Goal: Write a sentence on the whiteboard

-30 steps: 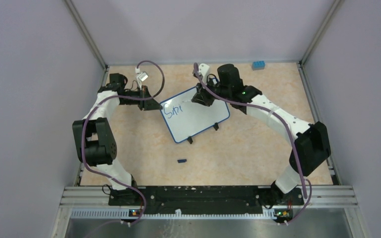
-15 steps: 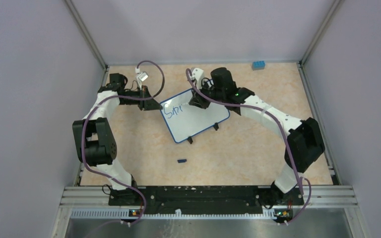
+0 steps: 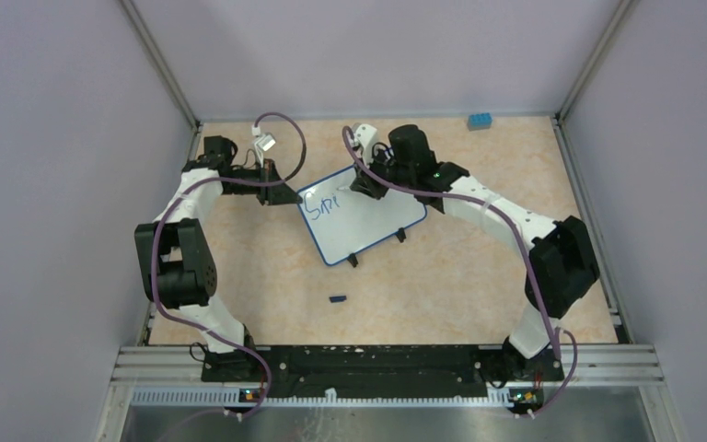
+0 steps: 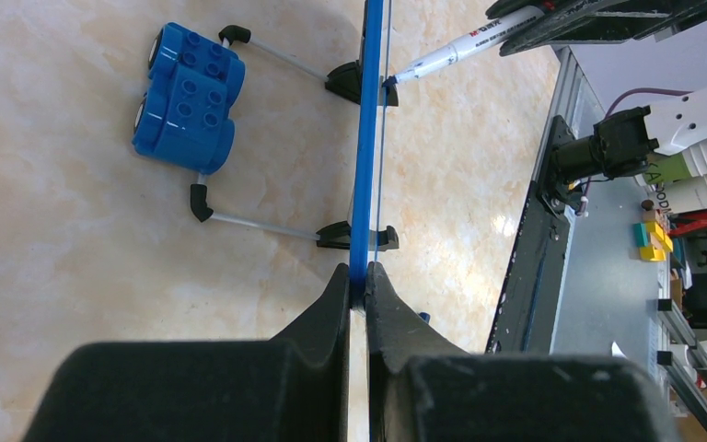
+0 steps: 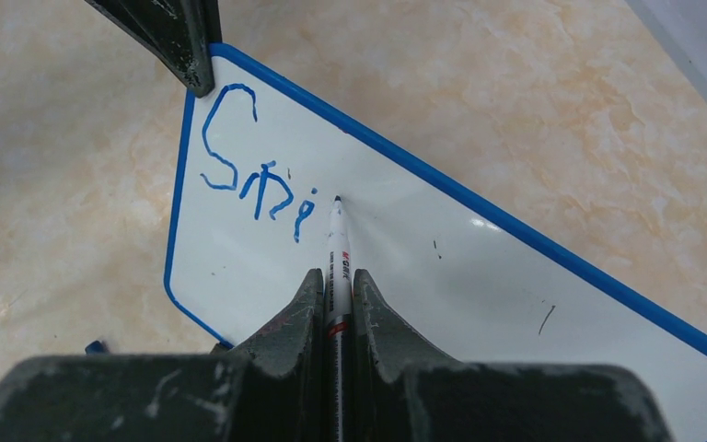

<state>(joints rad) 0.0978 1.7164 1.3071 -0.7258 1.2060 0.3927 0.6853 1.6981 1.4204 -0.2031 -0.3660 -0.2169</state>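
The whiteboard lies tilted on the table, blue-framed, with two black feet. Blue letters "Smi" of the sentence stand at its upper left; they also show in the top view. My left gripper is shut on the board's blue edge at its left corner. My right gripper is shut on a white marker, its tip at the board just right of the "i". In the top view the right gripper sits over the board's far edge.
A blue brick lies at the far right; another blue block shows in the left wrist view. A small dark blue cap lies on the table in front of the board. Walls and rails enclose the table.
My right arm has shifted left along the board's far edge, bringing the marker to just right of the written letters. The left gripper and board have not moved.
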